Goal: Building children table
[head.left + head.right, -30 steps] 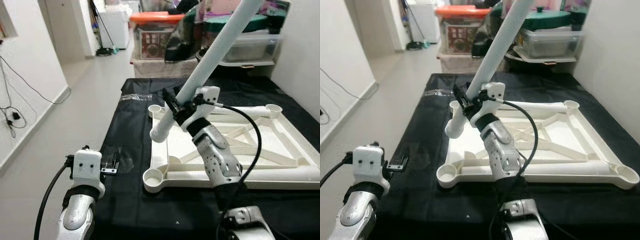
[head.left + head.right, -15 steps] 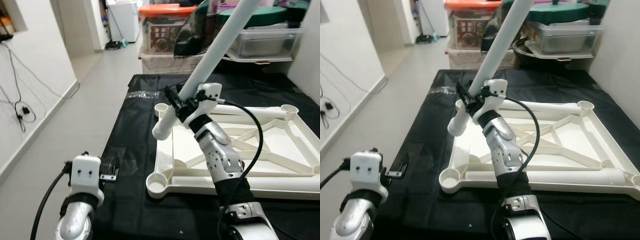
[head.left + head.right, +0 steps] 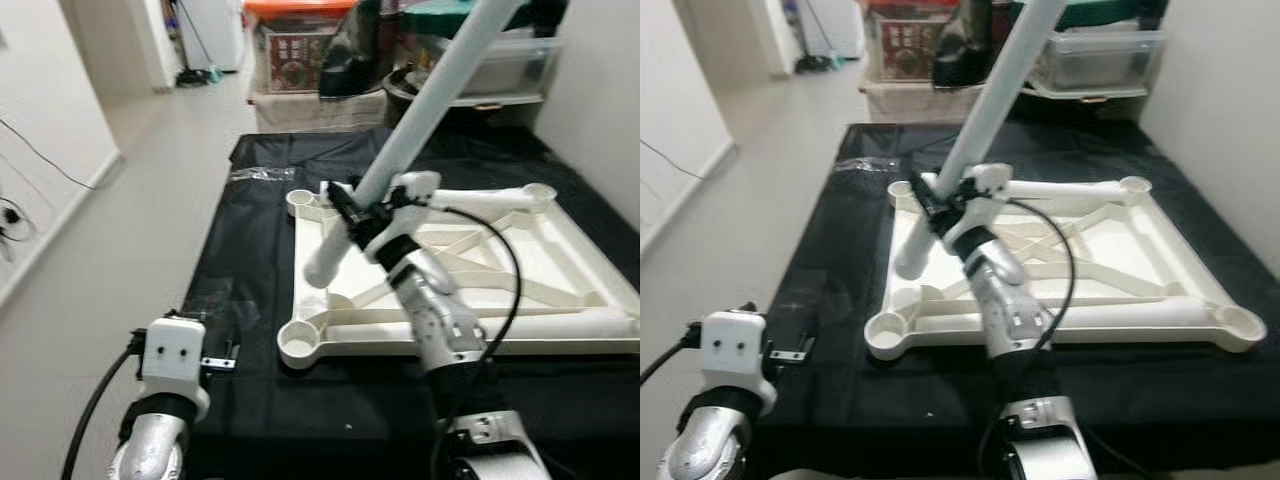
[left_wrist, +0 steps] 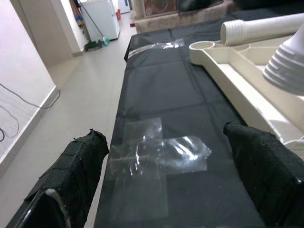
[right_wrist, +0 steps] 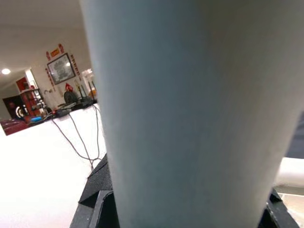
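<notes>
My right gripper (image 3: 352, 213) stays clamped on the white leg tube (image 3: 420, 115), tilted toward one o'clock. Its lower end has perhaps edged nearer the upturned tabletop's (image 3: 560, 270) seven-o'clock corner socket (image 3: 299, 343). Left gripper (image 4: 166, 161) hangs wide, empty.

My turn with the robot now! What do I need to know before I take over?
Right gripper: shut on the white leg, held slanted above the tabletop, its lower end over the near-left part.
Left gripper: open, empty, low over the black cloth beside the tabletop, above some clear tape.
The tabletop lies upside down on the cloth, a round socket at each corner; the near-left socket is open.
Done: one leg picked up.
Left: no leg stands in a socket yet. Probably next, stand this leg up and push it into a socket.
</notes>
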Robot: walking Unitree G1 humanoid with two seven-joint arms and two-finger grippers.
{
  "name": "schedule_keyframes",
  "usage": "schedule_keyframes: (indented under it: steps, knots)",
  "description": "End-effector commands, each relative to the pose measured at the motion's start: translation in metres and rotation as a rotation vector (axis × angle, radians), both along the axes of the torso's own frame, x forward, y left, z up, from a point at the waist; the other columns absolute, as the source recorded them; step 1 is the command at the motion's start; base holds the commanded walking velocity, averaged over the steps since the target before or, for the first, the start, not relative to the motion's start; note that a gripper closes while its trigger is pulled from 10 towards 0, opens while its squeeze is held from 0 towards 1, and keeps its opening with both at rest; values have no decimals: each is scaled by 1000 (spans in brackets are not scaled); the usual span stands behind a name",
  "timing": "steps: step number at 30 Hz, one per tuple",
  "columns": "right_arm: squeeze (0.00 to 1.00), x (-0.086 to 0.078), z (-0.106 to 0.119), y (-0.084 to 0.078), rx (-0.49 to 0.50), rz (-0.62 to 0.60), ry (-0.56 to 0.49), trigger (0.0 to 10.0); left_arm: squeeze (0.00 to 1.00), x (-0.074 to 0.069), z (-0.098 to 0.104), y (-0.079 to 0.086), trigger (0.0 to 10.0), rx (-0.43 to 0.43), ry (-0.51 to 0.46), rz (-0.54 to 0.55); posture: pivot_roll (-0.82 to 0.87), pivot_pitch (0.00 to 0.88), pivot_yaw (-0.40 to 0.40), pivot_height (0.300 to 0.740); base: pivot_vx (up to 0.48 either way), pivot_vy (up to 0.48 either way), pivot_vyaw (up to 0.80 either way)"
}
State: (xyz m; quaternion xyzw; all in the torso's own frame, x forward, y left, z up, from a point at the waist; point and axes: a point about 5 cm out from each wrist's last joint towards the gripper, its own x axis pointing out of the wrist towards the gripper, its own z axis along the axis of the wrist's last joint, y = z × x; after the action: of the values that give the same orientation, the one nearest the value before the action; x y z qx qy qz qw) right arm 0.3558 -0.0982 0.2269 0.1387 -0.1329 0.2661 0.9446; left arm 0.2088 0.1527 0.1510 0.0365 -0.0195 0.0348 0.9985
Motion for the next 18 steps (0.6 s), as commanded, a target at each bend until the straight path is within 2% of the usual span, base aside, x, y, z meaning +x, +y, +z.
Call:
schedule_keyframes:
  steps: [1,7,8,11,12,13,15,16,18]
  knots:
    - [0,-2,6,2,6,20,-21,10000,0,-2,1,-1,10000,6,4,7,-18,117,8,740,0,0,0]
    - [0,-1,9,2,10,35,-24,10000,0,-3,3,-1,10000,7,2,8,-20,132,7,740,0,0,0]
    - [0,0,12,4,18,97,-20,10000,0,-4,5,-2,10000,12,-5,9,-17,143,6,740,0,0,0]
    - [0,0,12,4,18,97,-20,10000,0,-4,5,-2,10000,12,-5,9,-17,143,6,740,0,0,0]
    - [0,2,14,4,31,172,-8,10000,0,-5,7,-3,10000,22,-13,8,-13,150,7,740,0,0,0]
    - [0,2,14,4,31,172,-8,10000,0,-5,7,-3,10000,22,-13,8,-13,150,7,740,0,0,0]
    - [0,0,23,5,32,420,3,10000,0,-13,9,-3,10000,15,-17,-10,-4,172,5,740,0,0,0]
    - [0,0,23,5,32,420,3,10000,0,-13,9,-3,10000,15,-17,-10,-4,172,5,740,0,0,0]
    - [0,-3,30,3,45,578,-2,10000,0,-20,8,-2,10000,2,-7,-15,4,187,6,740,0,0,0]
